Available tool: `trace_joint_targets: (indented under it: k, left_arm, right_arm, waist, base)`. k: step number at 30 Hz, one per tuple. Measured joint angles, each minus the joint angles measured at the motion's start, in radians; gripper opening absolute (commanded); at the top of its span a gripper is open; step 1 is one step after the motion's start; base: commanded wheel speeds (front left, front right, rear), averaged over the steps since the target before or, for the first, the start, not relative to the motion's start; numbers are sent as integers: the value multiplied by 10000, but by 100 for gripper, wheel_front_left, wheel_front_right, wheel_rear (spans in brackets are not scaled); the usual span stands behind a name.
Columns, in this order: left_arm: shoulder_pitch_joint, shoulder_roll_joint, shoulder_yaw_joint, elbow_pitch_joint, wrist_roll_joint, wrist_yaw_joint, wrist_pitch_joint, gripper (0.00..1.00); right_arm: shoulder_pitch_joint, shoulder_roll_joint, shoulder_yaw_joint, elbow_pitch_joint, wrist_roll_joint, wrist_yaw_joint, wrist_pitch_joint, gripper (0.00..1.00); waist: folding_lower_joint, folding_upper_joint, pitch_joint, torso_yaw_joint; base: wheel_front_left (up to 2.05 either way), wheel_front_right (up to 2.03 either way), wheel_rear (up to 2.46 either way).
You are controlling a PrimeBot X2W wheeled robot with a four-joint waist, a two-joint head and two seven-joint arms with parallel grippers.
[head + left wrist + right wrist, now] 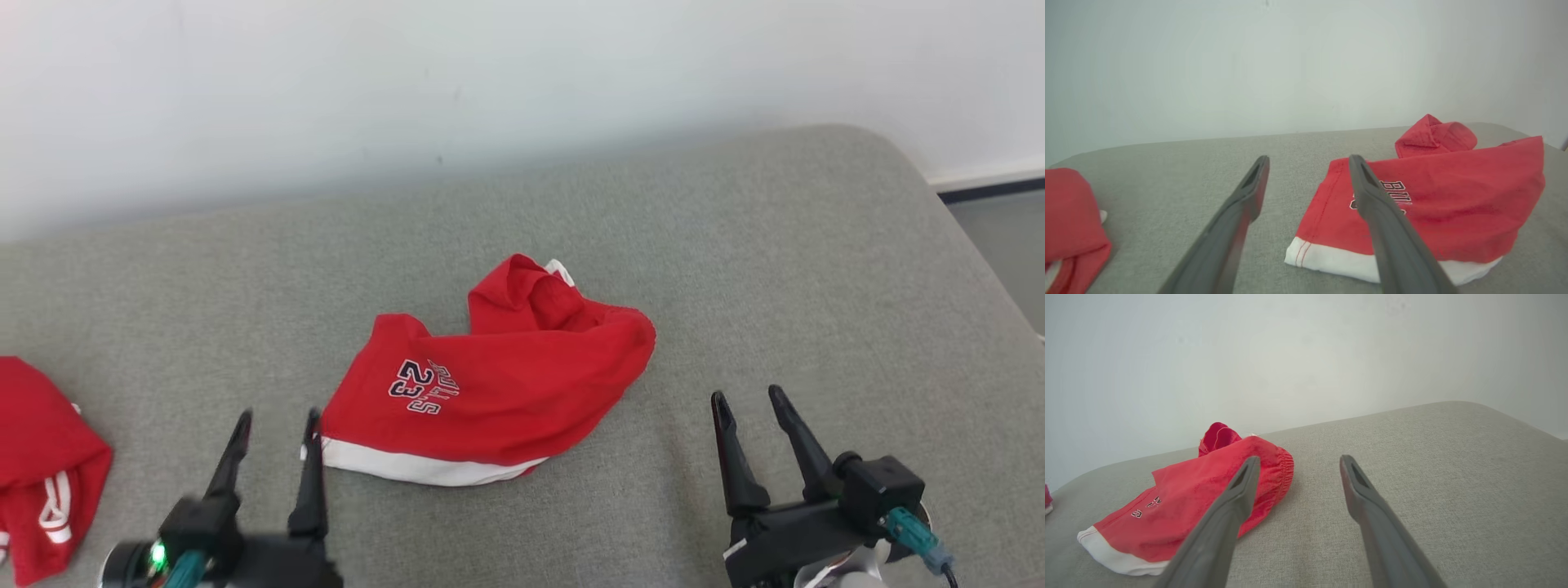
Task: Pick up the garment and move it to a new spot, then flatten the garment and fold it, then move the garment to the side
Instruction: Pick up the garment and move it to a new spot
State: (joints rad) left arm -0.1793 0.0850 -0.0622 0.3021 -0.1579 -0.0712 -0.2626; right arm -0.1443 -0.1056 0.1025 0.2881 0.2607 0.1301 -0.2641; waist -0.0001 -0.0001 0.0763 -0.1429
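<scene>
The garment is a pair of red shorts with a white hem band and dark lettering, lying rumpled and partly folded in the middle of the grey cushion. My left gripper stands open just left of its white hem corner, nothing between its fingers. In the left wrist view the garment lies under and right of the right-hand finger, and the left gripper is open. My right gripper is open to the garment's right, apart from it. In the right wrist view the garment lies left of the open right gripper.
A second red garment with white stripes lies at the cushion's left edge, also seen as a red heap in the left wrist view. A pale wall runs behind the cushion. The cushion's right edge drops to a grey floor.
</scene>
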Motion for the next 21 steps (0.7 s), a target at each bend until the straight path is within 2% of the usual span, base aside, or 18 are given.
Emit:
trace_joint_targets:
  k: [7, 16, 21]
  left_arm:
    - [1556, -209, 905, -805, 207, -73, 0, 100]
    - [2209, -309, 1103, -1099, 364, -230, 0, 100]
    - [2288, -330, 1007, -1104, 343, -161, 0, 100]
  right_arm:
    - [346, 15, -29, 98, -10, 0, 0, 100]
    - [686, 59, -71, 355, 13, 0, 0, 100]
    - [686, 54, -73, 364, 0, 0, 0, 100]
  waist:
    - [-1, 0, -534, 267]
    - [0, 0, -896, 594]
    - [0, 1, -902, 605]
  base:
    - [0, 0, 0]
    - [0, 0, 0]
    - [0, 0, 0]
